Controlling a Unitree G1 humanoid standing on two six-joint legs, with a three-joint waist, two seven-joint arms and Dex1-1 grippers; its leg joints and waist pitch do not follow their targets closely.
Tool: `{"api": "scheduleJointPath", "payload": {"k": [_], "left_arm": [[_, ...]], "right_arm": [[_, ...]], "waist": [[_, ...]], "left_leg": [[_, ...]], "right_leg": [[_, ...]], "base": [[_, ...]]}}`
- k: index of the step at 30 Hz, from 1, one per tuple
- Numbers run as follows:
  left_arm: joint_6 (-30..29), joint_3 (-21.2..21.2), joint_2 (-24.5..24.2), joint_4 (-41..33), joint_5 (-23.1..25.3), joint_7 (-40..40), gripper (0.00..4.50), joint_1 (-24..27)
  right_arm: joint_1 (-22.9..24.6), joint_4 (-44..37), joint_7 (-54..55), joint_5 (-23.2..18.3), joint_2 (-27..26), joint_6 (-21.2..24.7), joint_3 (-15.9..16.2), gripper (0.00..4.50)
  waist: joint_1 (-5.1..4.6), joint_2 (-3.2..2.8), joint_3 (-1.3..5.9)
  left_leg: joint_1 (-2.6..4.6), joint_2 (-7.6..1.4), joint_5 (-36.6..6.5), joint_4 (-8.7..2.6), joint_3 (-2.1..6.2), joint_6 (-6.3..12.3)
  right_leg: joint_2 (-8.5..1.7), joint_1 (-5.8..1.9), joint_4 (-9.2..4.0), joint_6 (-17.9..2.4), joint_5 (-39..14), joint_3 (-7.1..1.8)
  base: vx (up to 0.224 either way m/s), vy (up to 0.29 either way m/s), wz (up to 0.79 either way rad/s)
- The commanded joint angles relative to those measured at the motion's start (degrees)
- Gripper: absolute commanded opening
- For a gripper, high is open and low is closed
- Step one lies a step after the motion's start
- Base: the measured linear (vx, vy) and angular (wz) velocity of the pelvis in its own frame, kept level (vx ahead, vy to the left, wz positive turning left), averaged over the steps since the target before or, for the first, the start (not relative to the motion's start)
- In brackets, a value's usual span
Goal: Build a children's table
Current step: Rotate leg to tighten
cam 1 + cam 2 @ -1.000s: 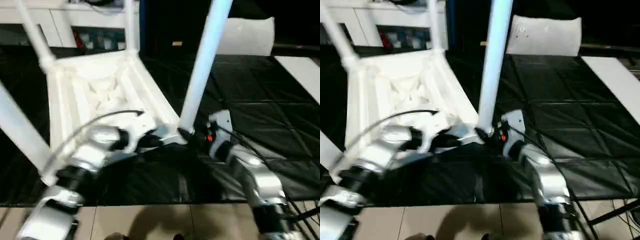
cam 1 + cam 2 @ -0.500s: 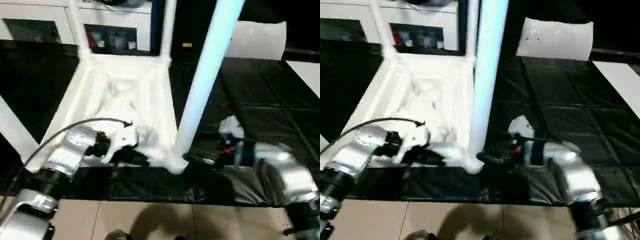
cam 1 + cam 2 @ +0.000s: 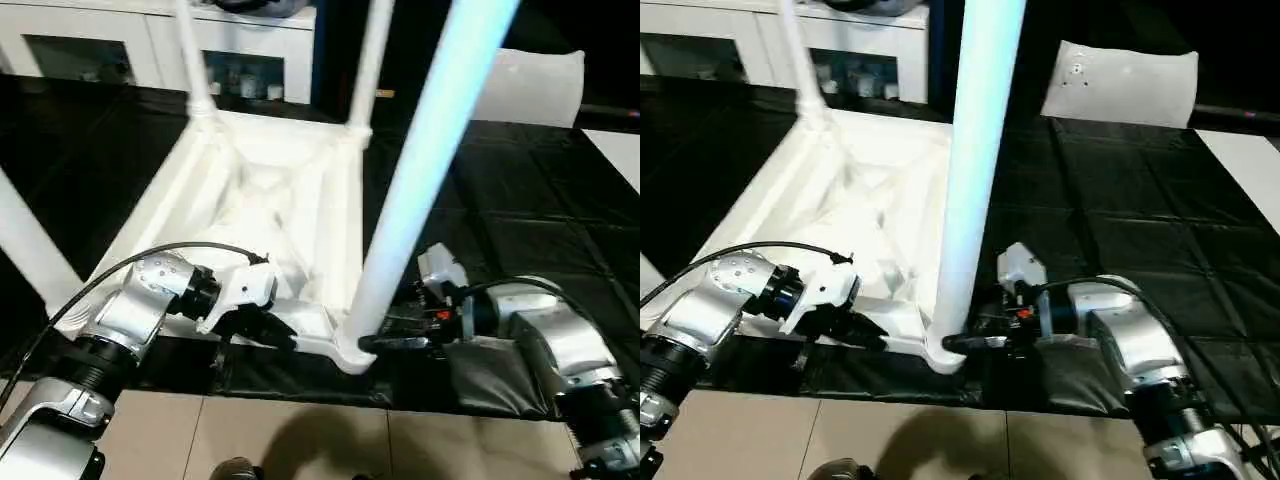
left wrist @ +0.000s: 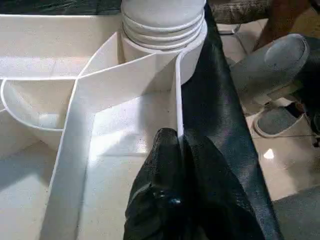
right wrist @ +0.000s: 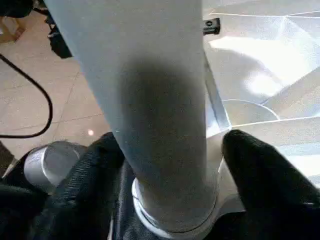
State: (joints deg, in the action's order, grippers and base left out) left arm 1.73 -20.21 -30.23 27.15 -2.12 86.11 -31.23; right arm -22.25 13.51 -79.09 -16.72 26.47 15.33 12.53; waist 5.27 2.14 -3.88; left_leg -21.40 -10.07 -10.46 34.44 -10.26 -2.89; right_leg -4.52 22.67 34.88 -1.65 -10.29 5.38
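The leg [image 3: 420,170] rises upright from the near corner socket [image 3: 352,350] between the right hand's [image 3: 385,343] spread fingers; the left hand [image 4: 177,165] pinches the tabletop [image 3: 270,200] rib shut.

An indoor robot test area, staged rather than lived in. A black creased sheet [image 3: 1120,215] covers a table above a beige tiled floor [image 3: 300,445], with a white cabinet [image 3: 120,40] along the back and loose cables [image 5: 30,115] trailing.

Left pincer [image 3: 285,337] pinched shut — right pincer [image 5: 172,165] spread wide, both forearms reaching inward.
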Motion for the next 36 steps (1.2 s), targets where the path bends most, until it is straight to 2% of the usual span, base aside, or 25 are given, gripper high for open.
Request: {"api": "scheduleJointPath", "payload": {"k": [1, 5, 11, 13, 14, 15, 18, 19, 20, 21, 22, 23, 25, 26, 27, 29, 30, 32, 33, 34, 35, 36], "left_arm": [[1.1, -2.7, 0.5, -2.3, 0.6, 3.0, 0.00, -0.5], [1.2, -2.8, 0.3, -2.2, 0.7, 3.0, 0.00, -0.5], [1.4, -3.0, 0.1, -2.1, 0.7, 3.0, 0.00, -0.5], [1.4, -3.0, 0.1, -2.0, 0.7, 2.9, 0.00, -0.6], [1.4, -2.9, 0.2, -1.9, 0.8, 2.9, 0.00, -0.6], [0.0, -2.4, 0.7, -2.0, 0.3, 2.0, 0.00, -0.6], [-3.1, -1.1, 2.1, -2.0, -0.4, -1.0, 0.00, -0.9], [-4.5, -0.3, 3.1, -1.7, -0.2, -3.7, 0.00, -1.3], [-6.8, 0.8, 4.5, -1.5, -0.4, -6.8, 0.00, -1.8], [-7.5, 1.2, 5.0, -1.4, -0.5, -8.1, 0.00, -2.0], [-10.1, 3.1, 7.3, -1.0, -1.3, -12.4, 0.00, -2.7], [-11.8, 4.0, 8.5, -1.2, -2.1, -14.0, 0.00, -3.1], [-13.8, 5.1, 10.2, -1.4, -2.8, -16.8, 0.00, -3.6], [-14.3, 5.5, 10.9, -1.4, -2.9, -18.1, 0.00, -3.8], [-15.2, 6.2, 12.1, -1.3, -2.8, -20.6, 0.00, -4.4], [-15.9, 6.7, 13.0, -1.4, -2.7, -22.3, 0.00, -4.7], [-17.2, 7.4, 14.0, -1.4, -2.8, -24.2, 0.00, -5.1], [-20.7, 9.5, 17.2, -1.7, -2.8, -30.6, 0.00, -6.4], [-22.2, 10.3, 18.4, -1.8, -2.7, -33.0, 0.00, -6.9], [-23.2, 11.6, 20.0, -1.8, -2.7, -36.7, 0.00, -7.7], [-24.7, 12.4, 21.3, -2.3, -2.7, -39.2, 0.00, -8.2], [-24.7, 12.4, 21.3, -2.3, -2.7, -39.2, 0.00, -8.2]], "right_arm": [[-0.5, 0.3, -1.7, -0.6, 0.2, -0.4, 0.8, 3.10], [-0.8, 0.8, -2.7, -0.8, 0.2, -0.1, 1.2, 2.71], [-1.2, 1.5, -3.4, -1.0, 0.0, -0.1, 1.5, 2.28], [-1.3, 1.6, -3.5, -1.0, -0.1, -0.2, 1.5, 2.13], [-1.3, 1.7, -3.5, -0.9, -0.1, -0.2, 1.5, 2.10], [-1.0, 1.4, -3.5, -1.1, -0.2, 0.0, 1.7, 2.09], [0.2, 0.3, -2.3, -1.5, -0.4, 1.5, 1.5, 2.02], [1.0, -0.2, -0.3, -1.3, -0.9, 2.2, 1.1, 2.01], [1.6, -0.4, 3.3, -1.0, -2.0, 3.6, 0.5, 2.01], [1.8, -0.3, 4.7, -0.6, -2.4, 3.8, 0.4, 2.01], [2.4, 0.1, 10.3, 0.9, -4.4, 4.4, -0.2, 2.01], [2.5, 0.5, 13.4, 1.6, -5.6, 5.1, -0.5, 2.01], [2.4, 1.3, 18.6, 2.4, -8.1, 6.4, -1.4, 1.99], [2.2, 1.6, 20.8, 2.5, -9.3, 7.0, -1.9, 1.99], [1.9, 2.2, 24.3, 2.7, -11.4, 7.6, -2.7, 1.98], [1.7, 2.5, 26.7, 2.8, -12.8, 8.0, -3.3, 1.98], [1.4, 2.8, 29.2, 3.3, -14.2, 8.4, -3.6, 1.97], [0.0, 4.2, 37.1, 4.2, -18.8, 9.9, -5.1, 1.97], [-0.6, 4.7, 40.3, 4.6, -20.6, 10.5, -5.9, 1.97], [-1.6, 5.8, 44.9, 5.0, -23.0, 11.4, -7.2, 1.97], [-2.6, 6.8, 48.9, 5.4, -25.0, 11.7, -8.1, 1.97], [-2.6, 6.8, 48.9, 5.4, -25.0, 11.7, -8.1, 1.97]], "waist": [[-0.34, 0.15, 4.10], [-0.34, 0.23, 4.13], [-0.24, 0.14, 4.36], [-0.22, 0.23, 4.30], [-0.18, 0.08, 4.28], [-0.18, -0.14, 4.24], [-0.26, 0.00, 4.15], [-0.21, -0.19, 4.01], [-0.25, -0.13, 3.95], [-0.33, -0.24, 3.60], [-0.49, -0.30, 3.40], [-0.92, -0.08, 3.29], [-1.55, 0.15, 3.29], [-1.87, 0.05, 3.20], [-2.57, 0.23, 3.28], [-3.27, 0.28, 3.29], [-3.62, 0.12, 3.22], [-3.86, -0.05, 3.31], [-4.40, -0.04, 3.39], [-4.44, -0.29, 3.58], [-4.65, -0.25, 3.58], [-5.14, -0.28, 3.75]], "left_leg": [[1.16, -3.95, -11.0, -4.22, 0.96, 2.13], [1.16, -3.94, -11.1, -4.23, 1.02, 1.95], [1.07, -3.87, -9.2, -4.06, 0.90, 2.53], [1.06, -3.86, -9.5, -4.08, 0.89, 2.56], [1.06, -3.88, -9.7, -4.09, 0.93, 2.48], [1.11, -3.90, -10.1, -4.12, 0.94, 2.25], [1.19, -3.96, -11.1, -4.24, 0.96, 1.73], [1.29, -3.95, -11.9, -4.30, 1.07, 1.57], [1.36, -3.96, -12.4, -4.34, 1.00, 1.42], [1.58, -3.91, -14.3, -4.50, 1.10, 0.81], [1.77, -3.92, -16.4, -4.57, 1.31, -0.22], [1.86, -3.65, -18.3, -4.55, 1.55, -1.14], [1.76, -3.30, -19.2, -4.45, 1.89, -1.49], [1.66, -3.22, -19.5, -4.43, 1.98, -1.51], [1.73, -3.01, -20.0, -4.21, 2.09, -1.46], [1.70, -2.80, -20.0, -3.99, 2.12, -0.88], [1.68, -2.78, -19.8, -3.98, 2.09, -0.64], [1.78, -2.77, -19.8, -3.93, 2.14, -0.59], [1.63, -2.84, -20.1, -4.08, 2.31, -1.13], [1.63, -2.90, -19.9, -4.14, 2.40, -1.19], [1.48, -3.02, -19.7, -4.27, 2.38, -1.09], [1.18, -3.18, -18.8, -4.44, 2.45, -1.31]], "right_leg": [[-5.01, -2.62, -4.20, -11.2, -16.2, -3.63], [-5.00, -2.61, -4.26, -10.6, -16.9, -3.67], [-4.90, -2.71, -3.83, -11.6, -13.3, -3.66], [-4.88, -2.72, -3.89, -11.5, -13.8, -3.63], [-4.92, -2.73, -3.90, -11.5, -14.1, -3.63], [-4.92, -2.67, -3.97, -11.4, -14.6, -3.61], [-4.92, -2.71, -4.14, -11.4, -15.6, -3.65], [-4.93, -2.58, -4.27, -11.2, -16.7, -3.63], [-4.93, -2.54, -4.45, -11.0, -17.3, -3.68], [-4.90, -2.35, -4.82, -10.7, -19.9, -3.65], [-5.10, -2.26, -5.10, -10.1, -23.4, -3.60], [-5.22, -2.29, -5.56, -8.7, -27.7, -3.33], [-5.40, -2.46, -6.28, -5.9, -33.4, -2.94], [-5.43, -2.38, -6.51, -5.4, -34.6, -2.84], [-5.42, -2.30, -6.97, -4.3, -36.6, -2.57], [-5.34, -2.07, -7.31, -3.7, -37.4, -2.45], [-5.21, -1.97, -7.31, -3.7, -37.5, -2.45], [-5.11, -1.84, -7.40, -3.9, -37.1, -2.34], [-4.93, -1.91, -7.10, -4.3, -35.8, -2.19], [-4.98, -1.99, -6.93, -4.6, -34.6, -2.26], [-4.91, -2.03, -6.82, -5.1, -33.1, -2.40], [-4.89, -2.12, -6.24, -6.6, -29.5, -2.56]], "base": [[0.000, 0.000, 0.00], [0.000, 0.000, 0.00], [0.000, 0.000, 0.00], [0.000, 0.000, 0.00], [0.000, 0.000, 0.00], [0.000, 0.000, 0.00], [0.000, 0.000, 0.00], [0.000, 0.000, 0.00], [0.000, 0.000, 0.00], [0.000, 0.000, 0.00], [0.000, 0.000, 0.00], [0.000, 0.000, 0.00], [0.000, 0.000, 0.00], [0.000, 0.000, 0.00], [0.000, 0.000, 0.00], [0.000, 0.000, 0.00], [0.000, 0.000, 0.00], [0.000, 0.000, 0.00], [0.000, 0.000, 0.00], [0.000, 0.000, 0.00], [0.000, 0.000, 0.00], [0.000, 0.000, 0.00]]}}
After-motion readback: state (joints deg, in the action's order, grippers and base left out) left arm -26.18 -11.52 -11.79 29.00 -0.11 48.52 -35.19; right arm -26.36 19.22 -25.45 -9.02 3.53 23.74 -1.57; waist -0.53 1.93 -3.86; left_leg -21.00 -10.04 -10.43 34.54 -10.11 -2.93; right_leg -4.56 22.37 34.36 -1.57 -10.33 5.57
